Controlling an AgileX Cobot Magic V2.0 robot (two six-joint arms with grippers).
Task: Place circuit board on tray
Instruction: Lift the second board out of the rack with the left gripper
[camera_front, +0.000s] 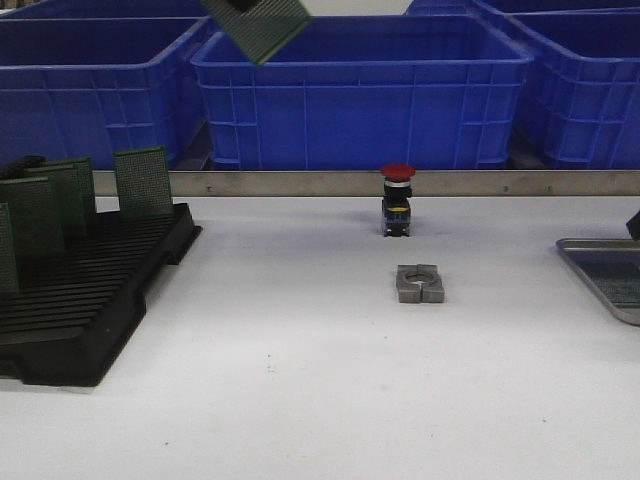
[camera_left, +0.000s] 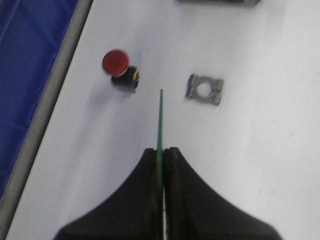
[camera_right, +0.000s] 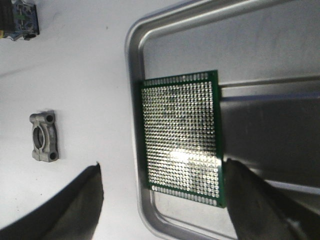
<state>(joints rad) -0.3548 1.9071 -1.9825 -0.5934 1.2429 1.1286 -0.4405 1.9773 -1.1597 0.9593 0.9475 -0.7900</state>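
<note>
Left tool (camera_left: 161, 165): we find it closed on a green circuit board (camera_left: 160, 125), which shows edge-on between the two black fingers (camera_left: 145, 200); in the front view this held board sits high at the top edge, tilted, in front of the blue crates (camera_front: 360, 95).
Right tool (camera_right: 160, 200): open — its two dark fingers stand well apart above the tray's near end, with nothing between them.
Tray (camera_right: 131, 60): silver-grey metal with a raised rim, at the table's right edge in the front view, partly out of frame.
Second board (camera_right: 181, 135): we see a green perforated board lying flat in the tray, just beside its rim.
Rack (camera_front: 90, 300): black and slotted, on the table's left, with several boards upright in it.
Other items: a red-capped push button (camera_front: 397, 200) and a small metal clamp block (camera_front: 419, 284) near the table's (camera_front: 300, 400) middle — apart from each other.
</note>
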